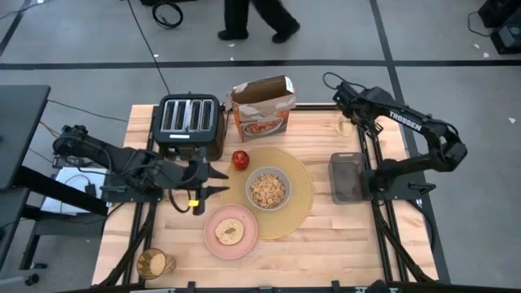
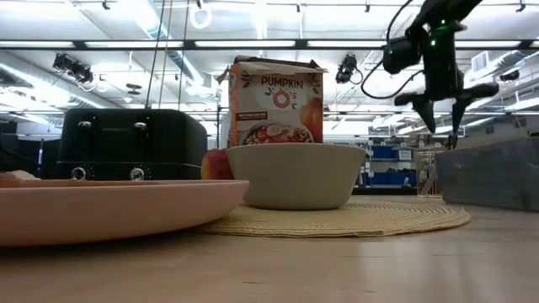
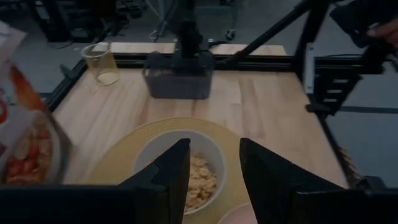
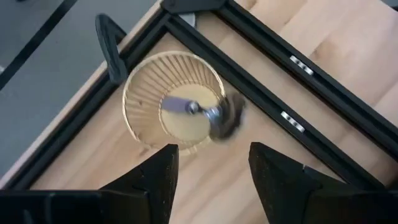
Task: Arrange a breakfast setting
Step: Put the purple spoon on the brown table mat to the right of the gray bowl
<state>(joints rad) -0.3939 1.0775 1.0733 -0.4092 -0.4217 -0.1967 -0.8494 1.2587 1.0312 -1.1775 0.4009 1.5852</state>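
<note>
Breakfast setting, partly laid. The round placemat (image 1: 297,203) lies at table centre with the grey bowl (image 1: 268,189) of cereal on it; the red apple (image 1: 240,159) sits at the mat's edge beside the black toaster (image 1: 190,122), and the pink plate (image 1: 231,231) with a round of toasted bread (image 1: 229,232) overlaps the mat's near-left rim. The amber glass (image 1: 154,263) stands apart at the table's near-left corner. The left gripper (image 1: 213,181), fingers spread and empty, hovers just left of the bowl. The right gripper (image 4: 210,168), also spread and empty, hangs above the small clear cup (image 4: 174,102) at the far-right edge, in which only a spoon (image 4: 193,109) stands. The spoon is likely light, stiff and slick; the exposed handle offers the best hold. The thin-walled cup may tip or lift with it.
</note>
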